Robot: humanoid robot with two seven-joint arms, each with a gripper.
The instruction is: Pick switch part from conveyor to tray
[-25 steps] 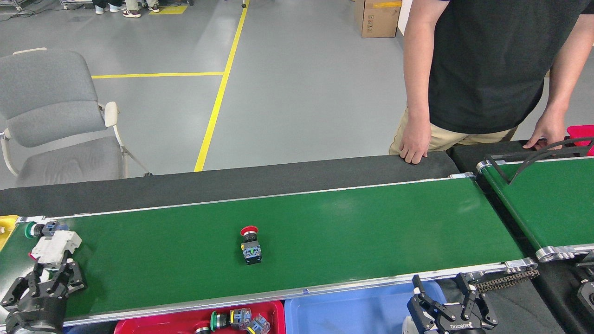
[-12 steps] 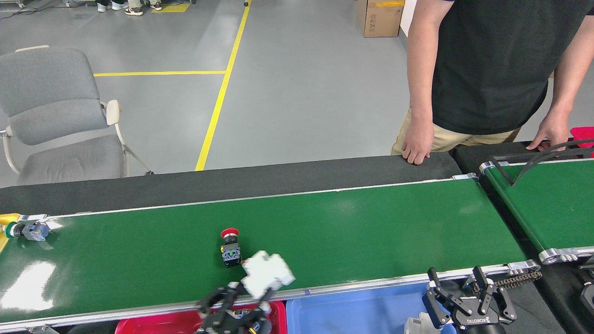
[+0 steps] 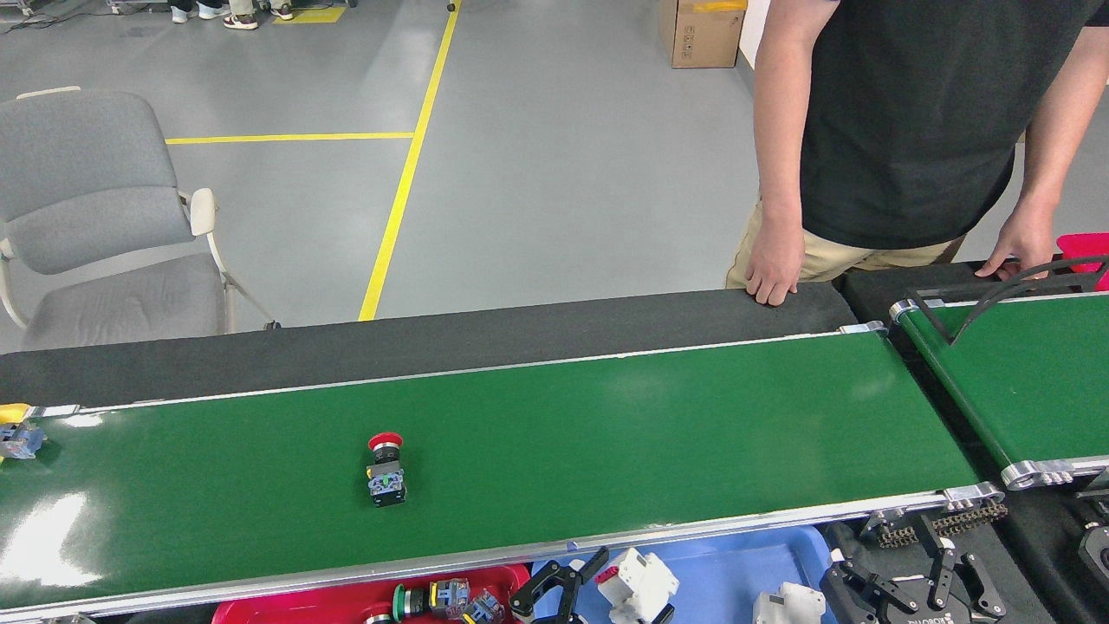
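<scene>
Blue plastic frames the moment: over the shallow blue tray (image 3: 736, 563) at the near edge, the left gripper (image 3: 598, 582) hangs with its black fingers spread apart, and a white blocky switch part (image 3: 637, 585) sits right at their tips, seemingly just let go or about to be; whether a finger touches it cannot be told. A second white part (image 3: 787, 602) already lies in the same tray. Beside it, the red plastic tray (image 3: 346, 598) holds several switch parts with green and blue ends. On the long glossy dark-green conveyor (image 3: 606, 433) with silver side rails, a red-capped pushbutton switch (image 3: 385, 468) with a black body stands alone, left of centre and well apart from both grippers; another small part (image 3: 19, 439) rests at the belt's far left end. The right gripper (image 3: 923, 594) waits low at the near right, fingers open and holding nothing. A person in a black shirt (image 3: 901, 113) stands behind the belt, one hand (image 3: 774, 269) on the dark padded edge. Doing this step well likely means keeping the fingers wide until the white part has settled flat in the tray, then lifting straight up so nothing catches, before reaching over the near rail for the red-capped switch, which may be moving with the belt.
</scene>
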